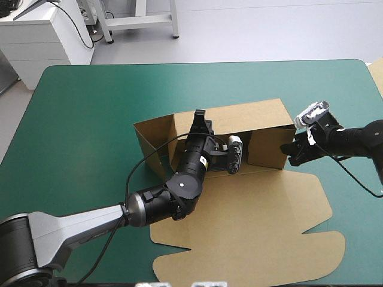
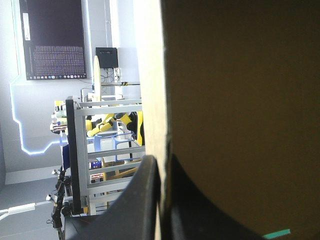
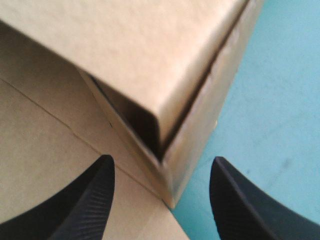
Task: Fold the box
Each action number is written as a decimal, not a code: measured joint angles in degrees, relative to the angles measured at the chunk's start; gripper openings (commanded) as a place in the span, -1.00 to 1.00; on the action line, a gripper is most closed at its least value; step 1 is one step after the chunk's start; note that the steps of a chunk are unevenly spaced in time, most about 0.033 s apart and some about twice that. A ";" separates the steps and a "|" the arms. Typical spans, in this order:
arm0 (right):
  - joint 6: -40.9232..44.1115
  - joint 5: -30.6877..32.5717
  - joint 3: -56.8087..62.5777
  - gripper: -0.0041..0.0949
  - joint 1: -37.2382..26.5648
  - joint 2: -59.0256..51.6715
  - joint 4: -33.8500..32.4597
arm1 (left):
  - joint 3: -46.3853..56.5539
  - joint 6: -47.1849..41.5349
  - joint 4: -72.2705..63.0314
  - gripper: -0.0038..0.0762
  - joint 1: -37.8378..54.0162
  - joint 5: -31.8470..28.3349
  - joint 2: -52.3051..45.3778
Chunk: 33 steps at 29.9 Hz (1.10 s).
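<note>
High view recorded the box (image 1: pixel 251 221) at the tabletop's (image 1: pixel 84 119) middle, partly erected. Its far wall and two side walls stood upright, while the broad lid sheet lay flat toward the near edge, cut tabs splayed. Left gripper (image 1: pixel 199 117) reached inside the tray and was clamped on the far wall's upper edge, board between its fingers. Right gripper (image 1: pixel 292 153) stood released at the raised walls' right near corner, that corner between its spread fingers, no contact visible.
</note>
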 measured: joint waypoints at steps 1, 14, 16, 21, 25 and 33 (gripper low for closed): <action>-2.48 -0.05 0.00 0.13 0.00 0.39 1.77 | 0.00 0.00 0.00 -0.92 0.00 0.00 0.00; -7.17 -2.56 -0.26 -0.91 -0.05 5.30 9.14 | 0.00 -0.11 0.32 -0.92 0.07 -0.76 0.05; -6.36 -3.08 -0.28 -0.91 0.00 5.30 9.14 | 0.00 -0.23 0.32 -0.92 0.07 -0.92 0.05; -4.64 -4.44 -0.42 -0.91 1.55 5.30 8.43 | 0.00 -0.26 0.32 -0.92 0.07 -0.49 0.05; -0.19 -7.68 -0.81 -0.91 4.18 5.24 6.11 | 0.00 -0.84 0.23 -0.78 0.07 0.22 0.05; 10.70 -16.96 -0.97 -0.91 11.56 5.09 -0.55 | 0.06 -4.57 2.39 0.01 0.01 -1.97 0.70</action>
